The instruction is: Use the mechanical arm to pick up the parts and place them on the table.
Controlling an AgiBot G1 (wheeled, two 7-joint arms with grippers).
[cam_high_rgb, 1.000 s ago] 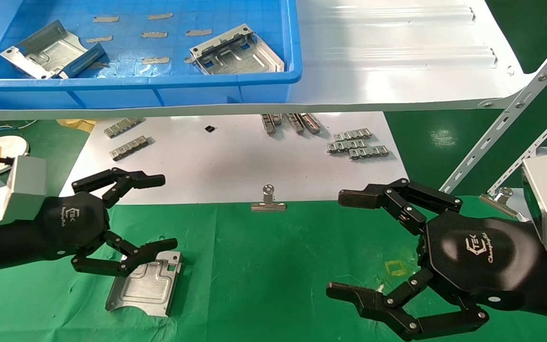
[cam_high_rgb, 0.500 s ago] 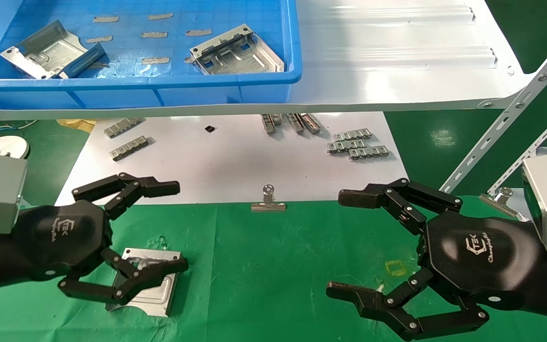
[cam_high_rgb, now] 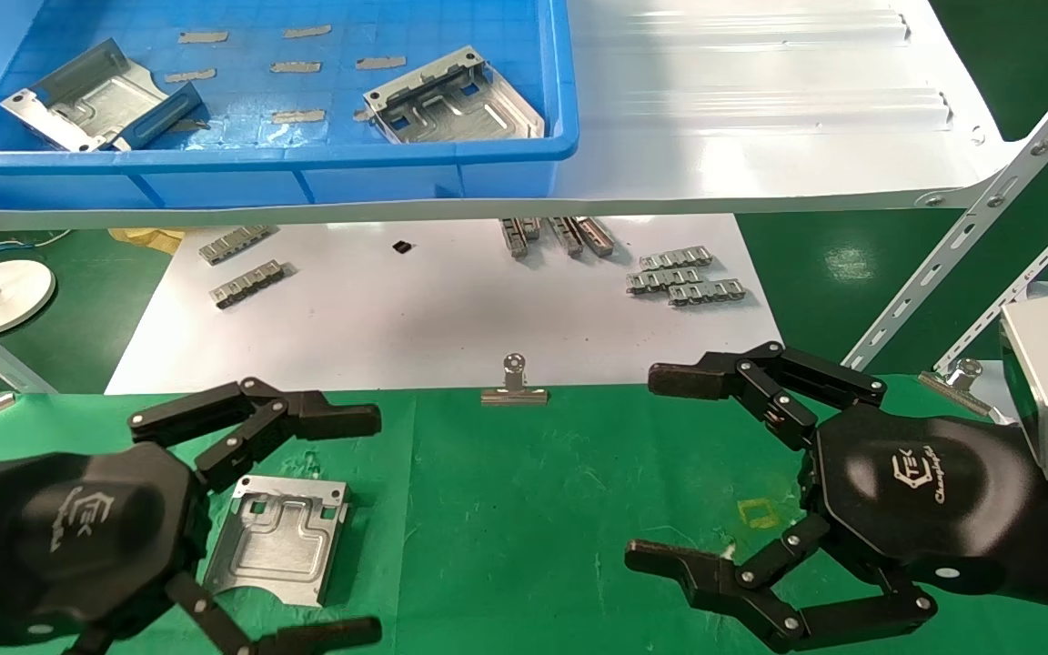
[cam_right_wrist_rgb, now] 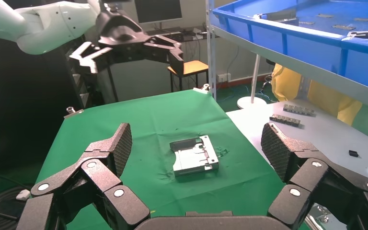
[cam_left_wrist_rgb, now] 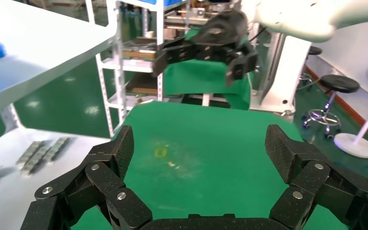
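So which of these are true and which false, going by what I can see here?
1. One metal part lies flat on the green table. True.
2. The left end effector grips that part. False: it is open, fingers apart from the part.
3. Two parts sit in the blue bin. True.
4. The right end effector holds a binder clip. False: it is open and empty; the clip rests at the cloth's edge.

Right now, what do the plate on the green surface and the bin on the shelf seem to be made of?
Plate: seemingly stamped sheet metal, matte silver-grey, with embossed channels and punched cutouts. Bin: likely moulded plastic, glossy blue with rounded rim.
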